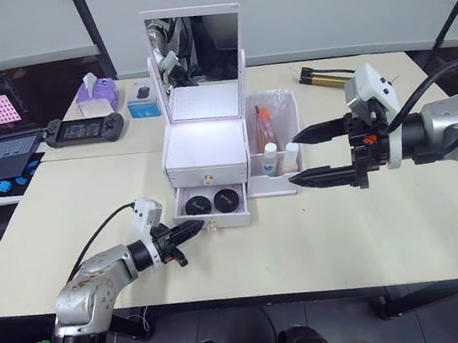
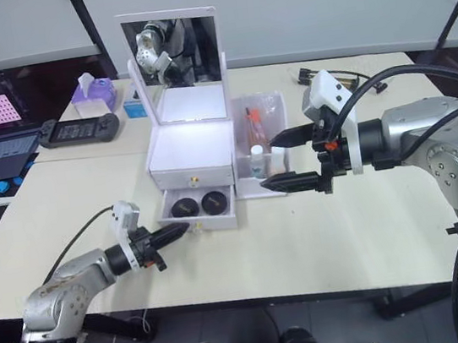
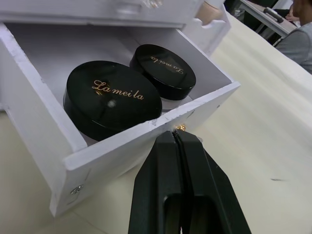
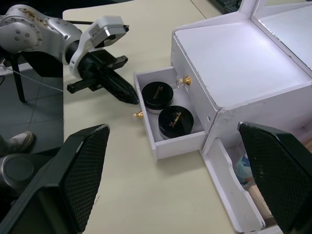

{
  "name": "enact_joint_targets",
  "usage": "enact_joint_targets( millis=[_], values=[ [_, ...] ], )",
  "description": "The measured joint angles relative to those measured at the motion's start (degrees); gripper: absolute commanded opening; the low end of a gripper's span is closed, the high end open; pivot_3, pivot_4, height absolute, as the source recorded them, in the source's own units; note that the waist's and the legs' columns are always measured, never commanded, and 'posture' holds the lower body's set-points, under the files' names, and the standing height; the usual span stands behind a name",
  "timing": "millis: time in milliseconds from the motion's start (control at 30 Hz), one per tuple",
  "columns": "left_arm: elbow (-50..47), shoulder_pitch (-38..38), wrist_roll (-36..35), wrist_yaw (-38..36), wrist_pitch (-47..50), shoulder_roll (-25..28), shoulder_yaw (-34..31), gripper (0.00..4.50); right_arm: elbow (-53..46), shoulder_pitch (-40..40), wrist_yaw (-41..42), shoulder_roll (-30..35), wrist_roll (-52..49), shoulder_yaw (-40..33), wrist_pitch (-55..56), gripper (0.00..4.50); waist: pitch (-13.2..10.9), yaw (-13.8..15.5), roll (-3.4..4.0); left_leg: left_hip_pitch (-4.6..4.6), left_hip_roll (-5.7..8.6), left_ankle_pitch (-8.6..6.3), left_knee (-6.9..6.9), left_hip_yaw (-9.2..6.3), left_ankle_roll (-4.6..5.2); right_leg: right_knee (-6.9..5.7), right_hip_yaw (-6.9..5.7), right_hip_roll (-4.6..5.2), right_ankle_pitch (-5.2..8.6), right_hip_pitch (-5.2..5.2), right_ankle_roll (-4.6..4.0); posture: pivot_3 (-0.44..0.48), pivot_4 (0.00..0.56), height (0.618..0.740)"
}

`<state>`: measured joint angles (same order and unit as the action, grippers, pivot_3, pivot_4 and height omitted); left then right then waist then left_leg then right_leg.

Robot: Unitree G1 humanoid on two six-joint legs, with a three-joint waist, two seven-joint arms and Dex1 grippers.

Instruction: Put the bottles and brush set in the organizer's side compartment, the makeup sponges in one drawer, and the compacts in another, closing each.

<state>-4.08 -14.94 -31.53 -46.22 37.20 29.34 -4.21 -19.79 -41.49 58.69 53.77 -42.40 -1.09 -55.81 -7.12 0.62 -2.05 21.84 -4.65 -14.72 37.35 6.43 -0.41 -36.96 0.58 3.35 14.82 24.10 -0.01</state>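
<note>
Bottles [image 1: 272, 158] & brush set [image 1: 265, 122] already sat in side bin [image 1: 287, 99]. Upper drawer [image 1: 207, 174] was closed. Lower drawer [image 1: 208, 202] was open w/ two compacts [image 3: 113, 97] inside. Left gripper [image 1: 182, 239] was pinched tight, empty, tips at drawer's gold knob [image 3: 180, 127]. Right gripper [image 1: 308, 157] was spread wide, empty, beside bin. Left to do: close lower drawer.

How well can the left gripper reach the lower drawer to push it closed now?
Probably well: the left gripper, fingers shut, sits right at the open lower drawer, by its gold knob; nothing lies between them.
</note>
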Motion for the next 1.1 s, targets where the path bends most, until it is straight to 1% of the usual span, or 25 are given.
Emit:
enact_joint_targets(
  millis=[133, 233, 500, 600, 767, 833, 967, 1100],
  values=[
    [4.8, -4.7, 1.0, 1.7, -2.2, -2.5, -0.5, 0.02, -0.2, 0.7, -0.6, 0.1, -0.6, -0.5, -0.1, 4.5, 0.0, 0.0, 0.0, 0.05, 0.01, 0.0, 0.0, 0.0, 0.0, 0.03, -0.01, 0.01, -0.01, 0.01, 0.02, 0.0, 0.15, 0.725],
    [5.9, -5.9, 1.3, 1.7, -2.6, -3.1, -0.2, 0.02, -0.7, 1.5, -1.4, 0.3, -1.1, -1.0, -1.0, 4.5, 0.0, -0.1, 0.0, 0.04, 0.0, 0.0, 0.0, 0.0, 0.0, 0.0, 0.0, 0.01, -0.01, 0.01, 0.02, 0.0, 0.15, 0.725],
    [13.8, -12.1, 4.9, -1.2, -6.8, -3.4, 2.9, 0.02, -1.5, 1.9, -2.2, 0.6, -1.8, -1.9, -1.0, 4.5, 0.0, 0.0, 0.0, 0.07, 0.02, 0.0, 0.04, 0.0, 0.0, 0.0, -0.04, 0.0, -0.01, 0.01, 0.03, 0.0, 0.15, 0.725],
    [15.3, -13.3, 6.8, -2.2, -9.1, -3.4, 3.7, 0.02, -1.7, 2.3, -2.7, 1.0, -1.9, -2.1, -1.0, 4.5, 0.0, 0.0, 0.0, 0.08, 0.01, 0.0, 0.04, 0.0, 0.0, 0.01, -0.04, 0.0, -0.01, 0.02, 0.03, 0.0, 0.15, 0.725],
    [16.4, -13.5, 7.6, -3.0, -10.7, -4.4, 4.5, 0.02, -2.2, 3.8, -3.8, 1.3, -2.2, -2.9, -1.1, 4.5, 0.0, -0.1, 0.0, 0.09, 0.01, 0.0, 0.05, 0.0, 0.0, 0.0, -0.04, 0.0, -0.01, 0.02, 0.03, 0.0, 0.15, 0.725],
    [18.3, -14.3, 8.4, -3.9, -11.5, -5.0, 5.1, 0.02, -3.3, 6.1, -4.6, 1.8, -2.8, -4.9, -1.2, 4.5, 0.0, 0.0, 0.0, 0.1, 0.01, 0.0, 0.05, -0.02, 0.0, 0.01, -0.07, 0.0, -0.01, 0.0, 0.03, 0.0, 0.15, 0.725],
    [21.5, -15.4, 9.2, -4.6, -13.4, -5.2, 5.1, 0.02, -3.4, 9.6, -5.4, 2.6, -2.8, -6.4, -1.2, 4.5, 0.0, 0.0, 0.0, 0.11, 0.01, 0.0, 0.07, -0.02, 0.0, 0.01, -0.08, 0.01, -0.02, 0.01, 0.04, 0.0, 0.15, 0.725],
    [24.9, -17.1, 10.1, -6.4, -15.3, -5.9, 5.3, 0.02, -3.4, 11.4, -6.0, 2.9, -2.8, -6.6, -1.2, 4.5, 0.0, 0.0, 0.0, 0.11, 0.02, 0.0, 0.07, -0.02, 0.0, 0.01, -0.07, 0.0, -0.02, 0.01, 0.04, 0.0, 0.15, 0.725]
  ],
)
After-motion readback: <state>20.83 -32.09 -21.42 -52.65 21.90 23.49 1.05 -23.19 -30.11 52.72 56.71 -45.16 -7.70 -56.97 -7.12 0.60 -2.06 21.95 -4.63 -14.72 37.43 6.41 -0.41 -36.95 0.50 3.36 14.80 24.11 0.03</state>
